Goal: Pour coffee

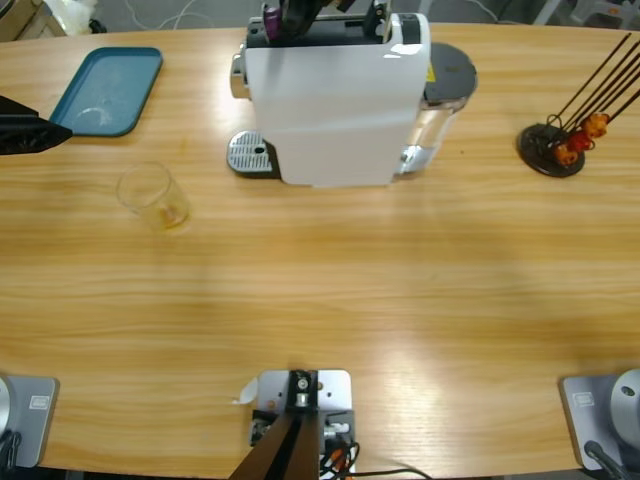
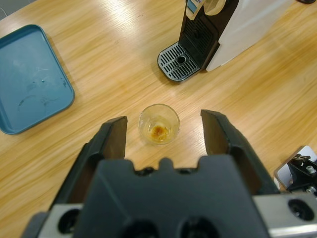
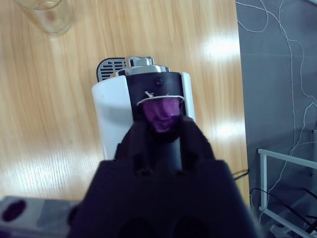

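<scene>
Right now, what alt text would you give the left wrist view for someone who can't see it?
Open black jaws of the left gripper hang over a small clear glass holding a little amber coffee on a wooden table. A blue tray lies to its left, a white coffee machine beyond.

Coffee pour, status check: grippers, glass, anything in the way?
Left gripper open, above glass tumbler. Right gripper shut on purple capsule at machine top. Shallow coffee in glass. Nothing between jaws and glass.

The right gripper [image 3: 162, 130] holds a purple capsule [image 3: 162, 112] between its two black jaws, just over the dark top of the white coffee machine [image 3: 111, 119]. A clear glass [image 3: 45, 15] stands on the wooden table [image 3: 49, 109], well apart.
</scene>
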### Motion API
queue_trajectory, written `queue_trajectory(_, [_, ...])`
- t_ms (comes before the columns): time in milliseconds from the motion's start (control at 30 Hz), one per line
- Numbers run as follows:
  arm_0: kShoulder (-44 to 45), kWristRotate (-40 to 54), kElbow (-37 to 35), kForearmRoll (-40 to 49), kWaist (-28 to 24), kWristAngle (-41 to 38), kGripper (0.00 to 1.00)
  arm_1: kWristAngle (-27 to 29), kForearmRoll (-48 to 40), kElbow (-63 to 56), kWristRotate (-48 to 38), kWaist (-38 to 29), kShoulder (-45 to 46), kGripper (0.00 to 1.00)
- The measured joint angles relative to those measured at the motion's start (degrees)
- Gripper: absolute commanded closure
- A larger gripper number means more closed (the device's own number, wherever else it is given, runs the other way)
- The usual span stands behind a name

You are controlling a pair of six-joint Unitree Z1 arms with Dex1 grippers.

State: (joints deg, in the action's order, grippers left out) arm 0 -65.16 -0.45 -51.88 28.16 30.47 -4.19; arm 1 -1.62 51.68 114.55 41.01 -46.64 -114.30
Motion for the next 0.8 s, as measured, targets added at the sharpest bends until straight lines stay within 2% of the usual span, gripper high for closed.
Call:
queue_trajectory(333, [0.0,0.0,0.0,0.0,0.0,-0.48,0.362,0.34,0.96,1.7,0.0,0.37,-0.03,0.375])
queue_trajectory(467, [0.0,0.0,0.0,0.0,0.0,-0.66,0.359,1.57,3.52,5.86,-0.22,-0.57,-0.05,0.054])
queue_trajectory(533, [0.0,0.0,0.0,0.0,0.0,-0.76,0.358,2.46,3.92,8.61,-0.89,-2.79,0.03,0.0])
queue_trajectory(633, [0.0,0.0,0.01,-0.01,0.0,-0.99,0.358,7.72,5.45,12.19,-3.97,-8.33,0.67,0.0])
queue_trajectory(700, [0.0,0.0,0.02,-0.01,0.0,-1.07,0.358,15.99,7.34,12.86,-8.51,-11.57,2.83,0.0])
queue_trajectory(733, [0.0,0.0,0.02,-0.01,0.0,-1.07,0.358,20.84,8.77,13.12,-10.66,-12.41,4.08,0.005])
queue_trajectory(767, [0.0,0.0,0.03,-0.01,0.01,-1.07,0.358,25.37,10.41,13.29,-12.68,-12.79,5.55,0.139])
queue_trajectory(800, [0.0,0.0,0.05,-0.01,0.06,-1.08,0.358,29.97,12.13,13.29,-14.81,-12.91,7.05,0.424])
